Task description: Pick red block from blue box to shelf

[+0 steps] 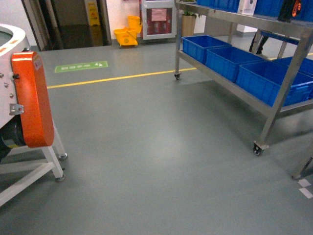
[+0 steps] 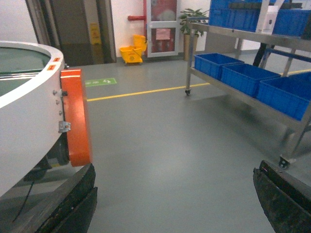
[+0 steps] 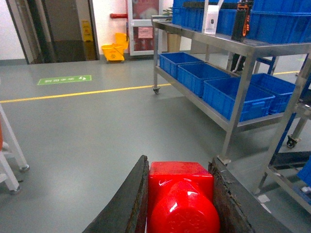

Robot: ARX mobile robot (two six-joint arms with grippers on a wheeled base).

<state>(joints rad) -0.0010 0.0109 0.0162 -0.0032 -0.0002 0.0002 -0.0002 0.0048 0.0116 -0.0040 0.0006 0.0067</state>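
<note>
The right gripper (image 3: pixel 180 199) is clamped on the red block (image 3: pixel 181 196), its two dark fingers (image 3: pixel 127 204) pressed against the brick's left and right sides, with the round stud facing the right wrist camera and the whole assembly held level above the grey floor (image 1: pixel 146 147). The steel shelf (image 3: pixel 233 48) stands ahead and to the right of the held brick, well apart from it, its lower tier lined with dark blue crates (image 3: pixel 238 94) and its upper tier carrying more blue crates, a white carton (image 3: pixel 210 17) and a dark object with orange markings (image 3: pixel 241 19). The left gripper (image 2: pixel 175 204) hangs with its black fingers (image 2: pixel 73 204) spread wide, one at each lower corner of the left wrist view, nothing between them but floor. Beside it on the left sits a round white machine (image 2: pixel 29 121) with an orange side panel (image 2: pixel 77 116) on a white frame. From the head camera neither arm nor gripper is visible; the shelf runs along the right, rolling on castors (image 1: pixel 257 148). A yellow line (image 1: pixel 117 78) crosses the floor, with a green floor marking (image 1: pixel 80 66) beyond it and a yellow mop bucket (image 1: pixel 127 34) near the back wall.
</note>
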